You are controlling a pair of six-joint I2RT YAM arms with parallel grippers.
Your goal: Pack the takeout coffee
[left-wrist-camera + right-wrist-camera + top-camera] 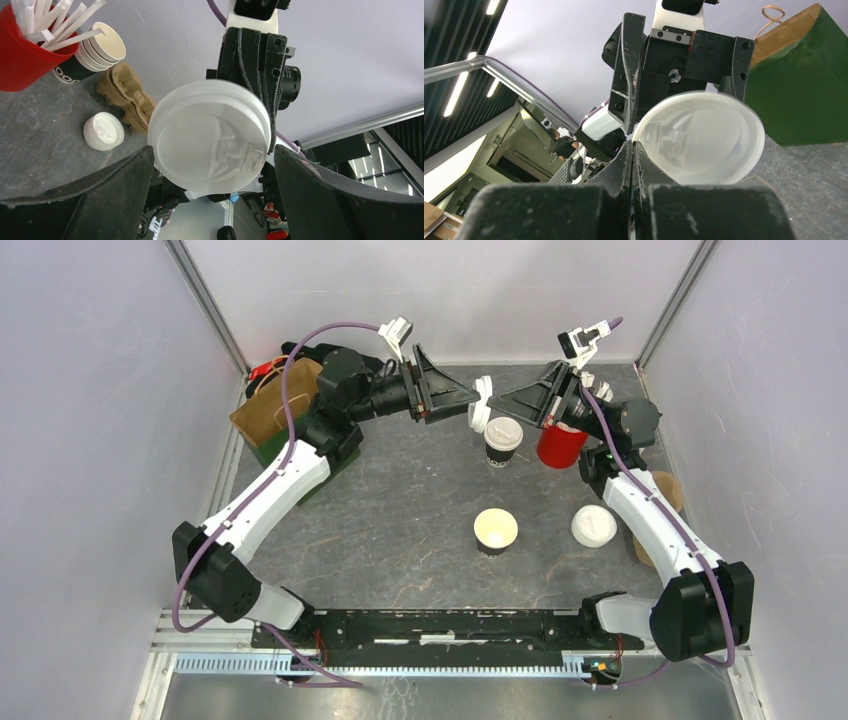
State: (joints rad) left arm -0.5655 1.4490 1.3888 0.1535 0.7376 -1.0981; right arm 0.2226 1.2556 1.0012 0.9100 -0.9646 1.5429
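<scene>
in the overhead view my right gripper [495, 402] is clamped shut on the rim of a round white plastic lid [481, 403], holding it on edge above the table. my left gripper [466, 397] faces it from the left, jaws spread wide and gripping nothing. just below them stands a small dark paper cup capped in white [503, 435], and a lidless dark paper cup with a cream inside [495, 529] sits mid-table, nearer the bases. from the left wrist, the lid's top face sits between my open fingers [100, 200]; i cannot tell if it touches them. from the right wrist, my closed fingers pinch the lid's edge. i judge the handover turns on the left jaws closing across the lid's width.
</scene>
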